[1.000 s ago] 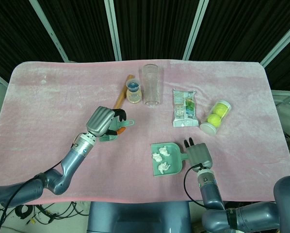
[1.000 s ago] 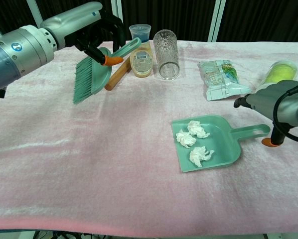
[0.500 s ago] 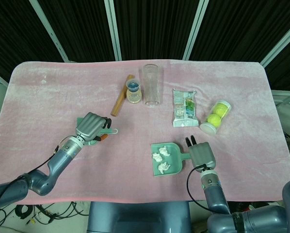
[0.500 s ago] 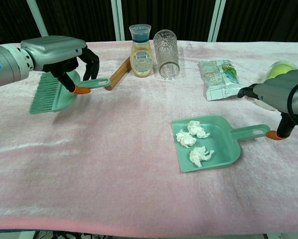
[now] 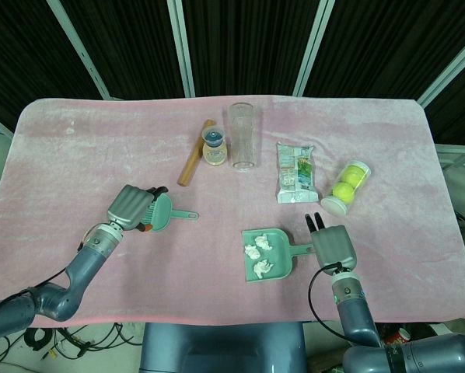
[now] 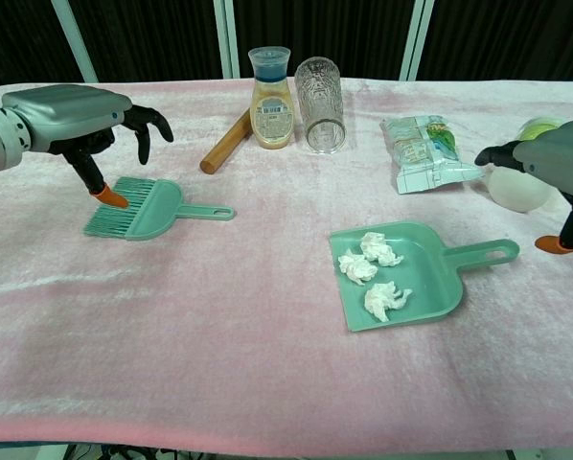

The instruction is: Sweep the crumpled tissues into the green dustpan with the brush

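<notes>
The green dustpan lies flat on the pink cloth right of centre, handle pointing right, with three crumpled tissues inside it; the head view shows the dustpan too. The green brush lies flat on the cloth at the left, bristles left, handle right. My left hand hovers just above and left of the bristles with fingers spread and holds nothing. In the head view the left hand sits beside the brush. My right hand floats open, right of the dustpan handle and clear of it.
Along the back stand a wooden stick, a blue-capped bottle and a clear glass. A snack packet and a tube of tennis balls lie at the right, close to my right hand.
My left hand carried the brush down and leftward, laid it on the cloth and let go. My right hand drew back to the right, off the dustpan handle.
</notes>
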Controlling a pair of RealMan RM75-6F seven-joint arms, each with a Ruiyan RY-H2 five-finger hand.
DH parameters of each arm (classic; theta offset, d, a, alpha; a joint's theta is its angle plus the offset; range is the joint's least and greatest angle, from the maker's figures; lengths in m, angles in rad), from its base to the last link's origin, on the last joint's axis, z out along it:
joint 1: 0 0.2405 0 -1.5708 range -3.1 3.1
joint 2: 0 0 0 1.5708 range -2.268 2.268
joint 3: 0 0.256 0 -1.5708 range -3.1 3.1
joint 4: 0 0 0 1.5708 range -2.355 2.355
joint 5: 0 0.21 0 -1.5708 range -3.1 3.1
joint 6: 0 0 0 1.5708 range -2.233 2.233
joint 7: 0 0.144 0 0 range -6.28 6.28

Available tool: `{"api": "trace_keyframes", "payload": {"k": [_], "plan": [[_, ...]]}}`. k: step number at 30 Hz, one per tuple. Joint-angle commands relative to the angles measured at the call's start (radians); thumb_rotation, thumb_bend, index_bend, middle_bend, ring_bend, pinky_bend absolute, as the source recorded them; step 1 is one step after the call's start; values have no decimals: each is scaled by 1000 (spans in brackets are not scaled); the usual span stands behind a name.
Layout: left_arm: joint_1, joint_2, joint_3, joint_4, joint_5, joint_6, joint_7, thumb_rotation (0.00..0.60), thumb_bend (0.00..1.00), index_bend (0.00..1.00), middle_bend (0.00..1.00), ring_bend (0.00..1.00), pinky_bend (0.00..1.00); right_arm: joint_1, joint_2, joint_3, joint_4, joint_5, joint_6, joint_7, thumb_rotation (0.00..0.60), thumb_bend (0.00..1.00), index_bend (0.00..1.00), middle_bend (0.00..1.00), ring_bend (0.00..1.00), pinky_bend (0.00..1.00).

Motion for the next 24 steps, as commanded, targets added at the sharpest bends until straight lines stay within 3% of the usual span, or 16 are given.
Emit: {"api": "trace_keyframes", "payload": {"k": [1,4,5,6,8,11,14,19,24], "plan": [[38,35,-10,-75,-1,61,-20,600,0,202,374,761,891,-26,38,-19,-18,-71,4,39,600,213,59,89,561,734],[78,74,3,-152,50,134,-37,600,0,200,364,623,745,-67,76,-55,-29,-182,13,103,600,212,25,48,367,528],[100,90,16,-184,87,174,-47,600,0,195,339,534,658,-88,95,-76,-34,-227,15,132,600,212,9,24,265,422],[146,124,63,-241,153,232,-64,600,0,184,297,419,550,-127,124,-111,-44,-318,24,200,600,211,0,7,162,324],[190,170,121,-278,237,282,-76,600,0,139,190,218,359,-184,161,-173,-17,-487,28,300,600,205,0,0,35,218],[235,222,179,-307,310,324,-75,600,0,29,17,19,107,-257,196,-236,33,-665,52,417,600,174,0,0,0,180],[275,252,209,-326,349,368,-86,600,0,0,0,0,15,-316,218,-276,74,-767,76,496,600,135,0,0,0,155],[387,279,274,-305,442,501,-119,600,0,0,0,0,0,-442,250,-342,161,-906,136,606,600,114,0,0,0,147],[453,265,299,-251,495,581,-157,600,0,0,0,0,0,-512,249,-344,235,-982,179,685,600,112,0,0,0,146]]}}
